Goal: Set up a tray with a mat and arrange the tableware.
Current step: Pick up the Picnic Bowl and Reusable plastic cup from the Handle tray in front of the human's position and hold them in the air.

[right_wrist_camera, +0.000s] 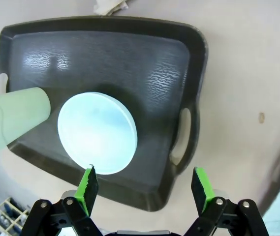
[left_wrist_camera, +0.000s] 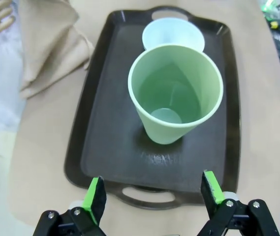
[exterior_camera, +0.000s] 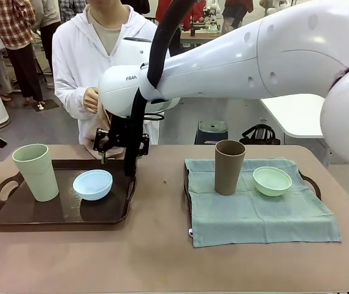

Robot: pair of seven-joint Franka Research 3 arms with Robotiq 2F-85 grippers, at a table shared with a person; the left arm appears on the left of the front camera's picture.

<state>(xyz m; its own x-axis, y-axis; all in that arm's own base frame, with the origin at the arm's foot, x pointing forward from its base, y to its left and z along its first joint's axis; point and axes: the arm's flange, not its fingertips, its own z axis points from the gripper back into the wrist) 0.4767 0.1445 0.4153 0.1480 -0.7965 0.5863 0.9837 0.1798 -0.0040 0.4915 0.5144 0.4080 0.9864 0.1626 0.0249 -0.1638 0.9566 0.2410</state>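
Left gripper: released, empty, above a handle end of the dark tray. On that tray, at the counter's left, a matte pale green tumbler stands upright beside a light blue bowl. To the right, a teal mat covers a second tray and carries an upright brown tumbler and a mint green bowl. Right gripper: released, empty, over the dark tray's right side. A person stands beyond.

Both wrist views above dark tray
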